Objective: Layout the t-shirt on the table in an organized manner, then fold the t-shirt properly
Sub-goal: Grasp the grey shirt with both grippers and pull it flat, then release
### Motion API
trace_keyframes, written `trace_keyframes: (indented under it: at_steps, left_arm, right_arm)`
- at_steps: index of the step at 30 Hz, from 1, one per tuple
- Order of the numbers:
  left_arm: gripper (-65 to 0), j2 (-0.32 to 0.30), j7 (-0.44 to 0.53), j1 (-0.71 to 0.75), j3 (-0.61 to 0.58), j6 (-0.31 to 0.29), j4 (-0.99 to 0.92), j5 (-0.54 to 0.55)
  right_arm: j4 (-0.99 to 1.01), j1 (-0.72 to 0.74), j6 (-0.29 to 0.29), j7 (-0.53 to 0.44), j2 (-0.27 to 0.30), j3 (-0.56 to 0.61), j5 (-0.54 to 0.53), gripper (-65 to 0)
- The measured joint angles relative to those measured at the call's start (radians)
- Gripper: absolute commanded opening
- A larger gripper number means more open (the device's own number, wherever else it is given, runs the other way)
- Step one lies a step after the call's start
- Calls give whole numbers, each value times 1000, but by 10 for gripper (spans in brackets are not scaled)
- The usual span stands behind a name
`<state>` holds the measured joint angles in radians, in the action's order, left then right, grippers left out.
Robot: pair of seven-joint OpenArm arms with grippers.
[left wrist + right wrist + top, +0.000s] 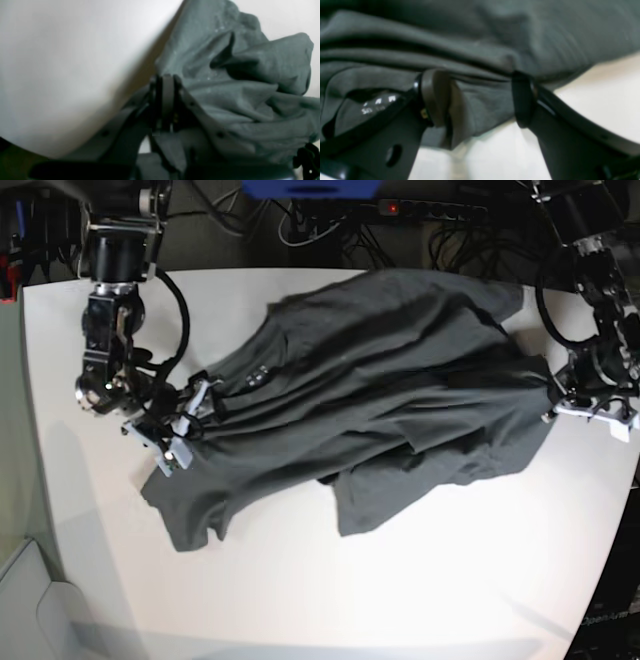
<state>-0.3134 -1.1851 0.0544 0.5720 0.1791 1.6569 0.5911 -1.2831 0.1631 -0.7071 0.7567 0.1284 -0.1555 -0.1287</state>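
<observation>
left hand (166, 82) pinches t-shirt (380, 380) edge | right hand (480, 100) spread | table (400, 600) front bare

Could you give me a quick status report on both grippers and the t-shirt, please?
Left gripper shut on t-shirt edge. Right gripper open, straddling fabric. T-shirt rumpled on table, not laid flat. Nothing in the way.

Plain dark charcoal-grey soft fabric t-shirt (380, 370), no print or pattern; faint pale specks on the cloth in left wrist view (215, 75). Small label with white lettering in right wrist view (378, 103). Smooth plain white tabletop (330, 590), slightly cream-tinted in right wrist view (602, 105). Black left gripper (166, 82), greyish links. Black right gripper (475, 97), one pad looking grey-brown (433, 96). Black arms with light grey brackets in base view.
</observation>
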Motion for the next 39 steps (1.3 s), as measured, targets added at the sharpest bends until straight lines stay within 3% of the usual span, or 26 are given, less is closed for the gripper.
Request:
trace_keyframes:
  at_steps: [3, 9, 16, 18, 22, 26, 33, 34, 35, 39]
  left_arm:
    - [-645, 0, -3, 42, 30, -2, 24, -3]
    - [-641, 10, -8, 53, 28, -3, 113, 2]
    - [-625, 60, -9, 79, 27, -3, 200, 2]
    - [-561, 61, -5, 81, 27, -3, 203, 2]
    - [-332, 62, -6, 100, 28, -3, 204, 1]
    - [-150, 58, -1, 119, 27, -5, 205, 2]
    - [-134, 34, 1, 121, 29, -6, 217, 7]
    - [-134, 36, 2, 110, 29, -27, 229, 27]
    - [-134, 37, -5, 90, 29, -52, 238, 53]
    - [-134, 56, -1, -88, 0, -56, 223, 101]
  right_arm:
    - [39, 22, -3, -24, 48, 0, -6, -251]
    - [95, 110, 5, 19, 92, -1, 39, -251]
    - [-175, 87, 18, 26, 93, -116, 36, -249]
    - [-268, 41, 16, 62, 74, -112, 37, -249]
    - [-377, -48, 8, 145, -27, -103, 42, -250]
    - [-402, -82, 8, 152, -90, -89, 34, -250]
    - [-400, -197, 8, 158, -117, 36, 42, -250]
    - [-400, -204, 8, 155, -124, 54, 34, -250]
    - [-400, -211, 8, 151, -129, 62, 31, -250]
    - [-397, -224, 8, 159, -140, 61, 37, -251]
